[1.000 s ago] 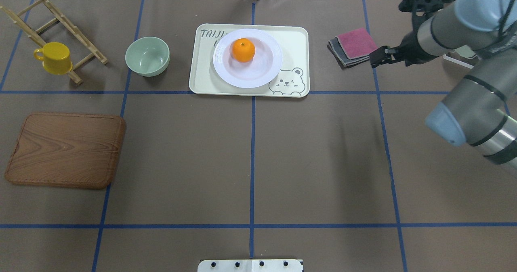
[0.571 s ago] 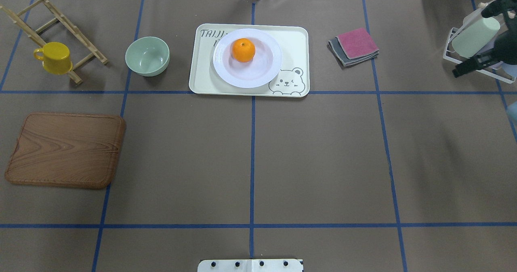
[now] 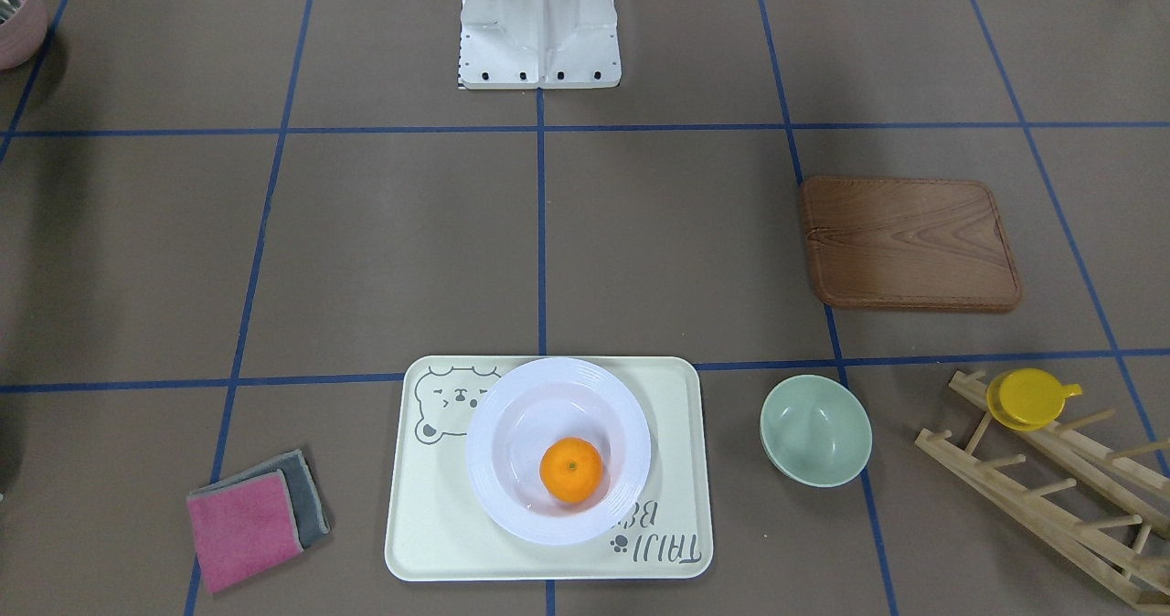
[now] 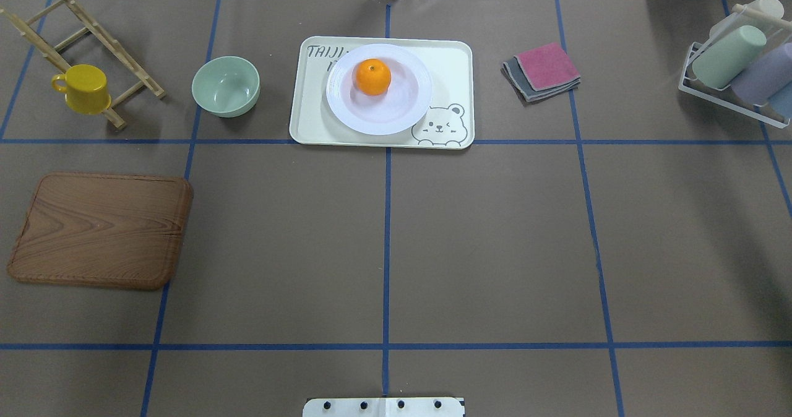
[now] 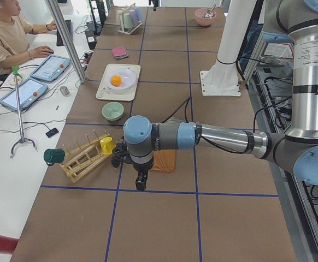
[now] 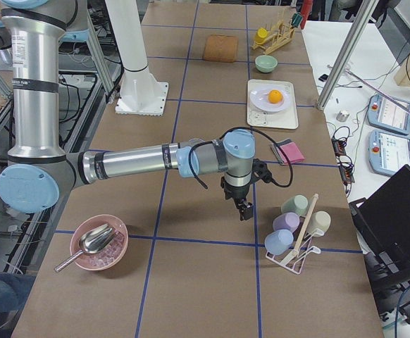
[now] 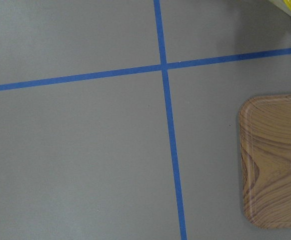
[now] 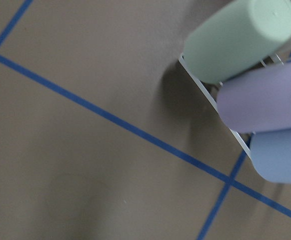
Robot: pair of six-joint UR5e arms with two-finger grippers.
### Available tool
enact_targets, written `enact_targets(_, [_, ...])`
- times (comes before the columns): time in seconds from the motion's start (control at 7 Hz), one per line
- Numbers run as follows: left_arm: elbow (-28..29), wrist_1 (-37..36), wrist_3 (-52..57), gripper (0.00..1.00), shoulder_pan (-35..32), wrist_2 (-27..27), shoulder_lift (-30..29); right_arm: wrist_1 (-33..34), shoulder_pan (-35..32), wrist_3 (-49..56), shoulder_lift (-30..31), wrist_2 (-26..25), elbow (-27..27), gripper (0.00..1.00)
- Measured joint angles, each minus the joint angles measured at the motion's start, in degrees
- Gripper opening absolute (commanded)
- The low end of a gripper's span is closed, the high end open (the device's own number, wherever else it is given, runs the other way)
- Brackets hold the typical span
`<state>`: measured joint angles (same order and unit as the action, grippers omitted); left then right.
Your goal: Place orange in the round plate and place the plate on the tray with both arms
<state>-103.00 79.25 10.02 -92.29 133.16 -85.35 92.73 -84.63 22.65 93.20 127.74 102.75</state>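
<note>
Left gripper point(image 5: 141, 184) and right gripper point(image 6: 245, 210) hang over the table point(image 4: 495, 250), touching nothing — how far open, cannot tell. Dimpled orange point(image 4: 372, 77) sits in glossy ridged round plate point(image 4: 399, 106), on smooth cream tray point(image 4: 451, 64) — rounded corners.

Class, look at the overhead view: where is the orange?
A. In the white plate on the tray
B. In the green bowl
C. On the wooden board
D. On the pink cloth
A: the orange sits in the sunken centre of the plate, and the plate rests on the tray.
</note>
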Motion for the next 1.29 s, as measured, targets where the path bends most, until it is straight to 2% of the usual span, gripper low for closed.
enact_targets(0.29, [0.7,0.1,0.0,1.0,0.1,0.1,0.0,9.8,-4.2,4.9,0.1,1.9,0.3,1.0])
enact_targets(0.43, [1.1,0.1,0.0,1.0,0.1,0.1,0.0,12.1,-5.2,5.0,0.1,4.1,0.1,1.0])
enact_targets(0.71, [1.3,0.2,-0.1,1.0,0.1,0.1,0.0,13.2,-5.7,4.7,0.5,6.2,-0.1,1.0])
enact_targets(1.29, [1.3,0.1,-0.2,1.0,0.1,0.2,0.0,13.0,-5.9,-3.4,0.3,6.1,0.8,1.0])
